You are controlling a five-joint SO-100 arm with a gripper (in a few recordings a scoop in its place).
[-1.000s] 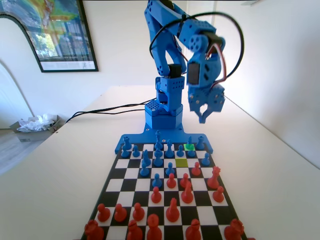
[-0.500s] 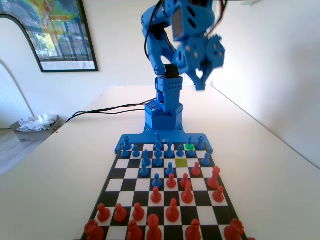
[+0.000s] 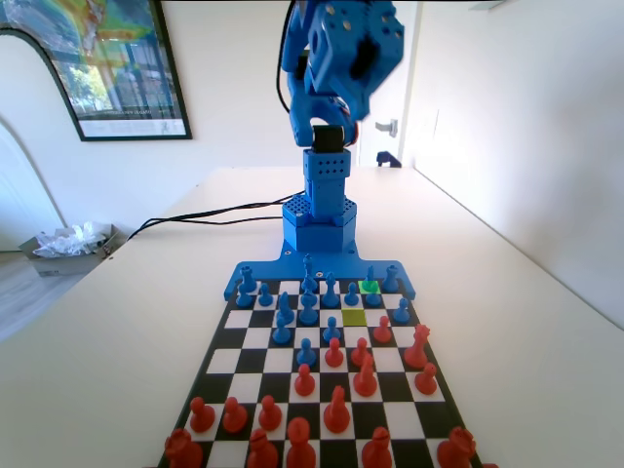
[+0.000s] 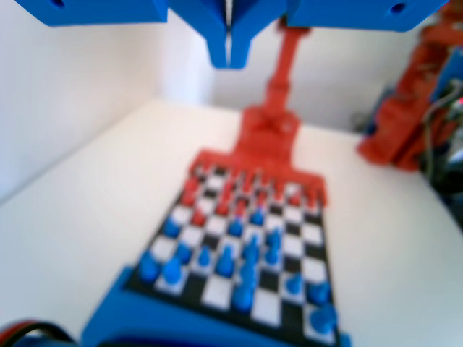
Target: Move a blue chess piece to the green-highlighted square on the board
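Arm raised high above board, jaws closed.

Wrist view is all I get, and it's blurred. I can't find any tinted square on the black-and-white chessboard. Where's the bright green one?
Observer: In the fixed view, the green-highlighted square lies in the far row of the board, nearest the blue arm, right of centre.
Operator: Is it free?
Observer: I cannot tell. A small blue chess piece stands on it or just behind it.
Operator: Any other tint?
Observer: A duller yellow-olive square, bare, lies a little nearer the fixed camera and slightly left.
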